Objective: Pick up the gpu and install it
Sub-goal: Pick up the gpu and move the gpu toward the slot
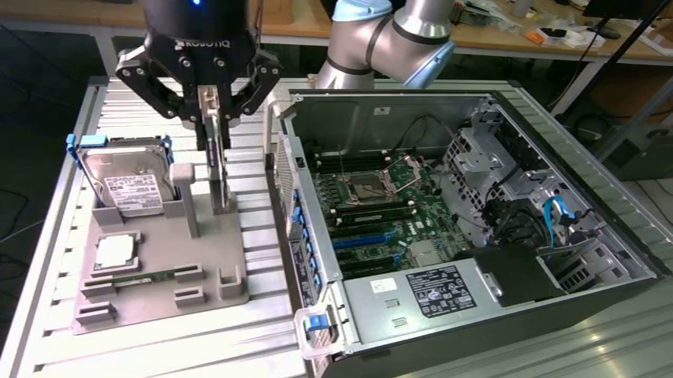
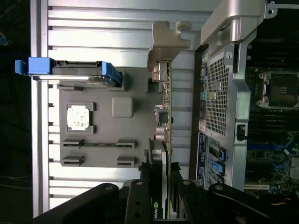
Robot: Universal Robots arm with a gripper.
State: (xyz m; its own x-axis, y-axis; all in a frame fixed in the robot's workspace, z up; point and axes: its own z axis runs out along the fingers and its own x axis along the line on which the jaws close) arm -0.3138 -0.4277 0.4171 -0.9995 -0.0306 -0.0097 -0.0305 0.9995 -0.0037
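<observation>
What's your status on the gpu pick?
Gripper shut on gpu, near its top edge. Gpu upright, edge-on, lower end at the grey holder. Hard drive alongside, apart; path to open case looks free.

Soft, even light fills the exterior view. The ribbed counter (image 1: 53, 260) shines pale, and the grey fixture (image 1: 158, 276) casts only faint shadows. The computer case (image 1: 379, 118) is dimmer inside. In the wrist view the counter slats glare nearly white and the floor beyond them goes black. The claw (image 2: 161, 171) looms dark and soft-focused beside the sharper gpu (image 2: 166, 112).
</observation>
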